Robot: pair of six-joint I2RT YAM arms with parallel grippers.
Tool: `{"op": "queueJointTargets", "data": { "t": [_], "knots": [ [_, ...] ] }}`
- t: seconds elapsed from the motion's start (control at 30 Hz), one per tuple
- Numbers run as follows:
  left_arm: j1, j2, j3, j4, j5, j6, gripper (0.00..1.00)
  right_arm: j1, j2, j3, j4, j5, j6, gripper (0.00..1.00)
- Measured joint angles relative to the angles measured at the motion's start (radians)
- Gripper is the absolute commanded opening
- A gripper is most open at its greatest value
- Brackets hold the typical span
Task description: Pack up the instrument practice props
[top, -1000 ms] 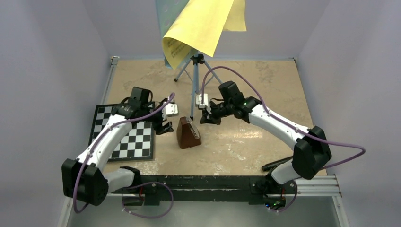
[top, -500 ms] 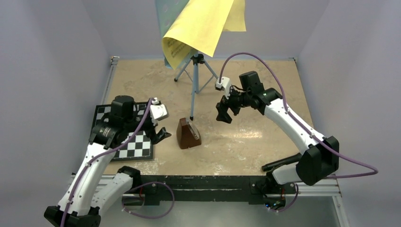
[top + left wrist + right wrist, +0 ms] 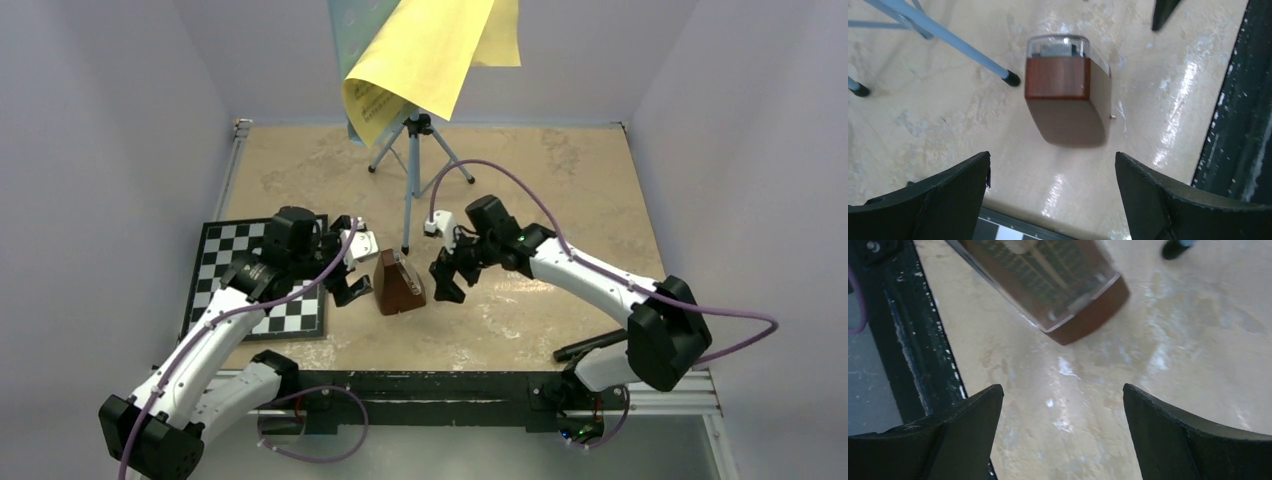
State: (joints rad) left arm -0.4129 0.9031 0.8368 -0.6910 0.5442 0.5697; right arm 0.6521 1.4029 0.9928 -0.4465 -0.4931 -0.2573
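The left gripper hangs wide open and empty just left of the small brown wood-grained pyramid-shaped metronome. The right gripper, equally wide and empty, faces it from just right of the metronome, which stands upright on the beige marbled table, touched by neither. The likeliest trouble is both grippers closing in together: one finger nudging a sloped side first would tip or skid the metronome, and its smooth taper could squirt up out of a pinch taken too high. Just behind the metronome rests the front foot of the light-blue hole-punched metal music stand. A careless sweep there could catch that thin leg and topple the stand, spilling the yellow sheets of printed music draped loosely over it. Left of the metronome, the left arm overhangs the black-and-white chessboard and could drag it.
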Motion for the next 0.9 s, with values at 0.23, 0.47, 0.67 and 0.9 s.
{"op": "queueJointTargets", "data": {
  "t": [0.23, 0.47, 0.67, 0.9],
  "knots": [
    [-0.023, 0.075, -0.025, 0.202, 0.014, -0.002, 0.99, 0.081, 0.095, -0.021, 0.113, -0.026, 0.084, 0.86],
    [-0.056, 0.190, -0.029, 0.266, 0.132, 0.021, 0.99, 0.080, 0.103, -0.021, 0.114, -0.021, 0.093, 0.87],
    [-0.072, 0.272, -0.003, 0.288, 0.163, -0.007, 0.67, 0.080, 0.101, -0.021, 0.103, -0.009, 0.106, 0.91],
    [-0.074, 0.283, 0.001, 0.353, 0.069, -0.223, 0.25, 0.082, 0.101, -0.021, 0.135, 0.096, 0.160, 0.98]
  ]
}}
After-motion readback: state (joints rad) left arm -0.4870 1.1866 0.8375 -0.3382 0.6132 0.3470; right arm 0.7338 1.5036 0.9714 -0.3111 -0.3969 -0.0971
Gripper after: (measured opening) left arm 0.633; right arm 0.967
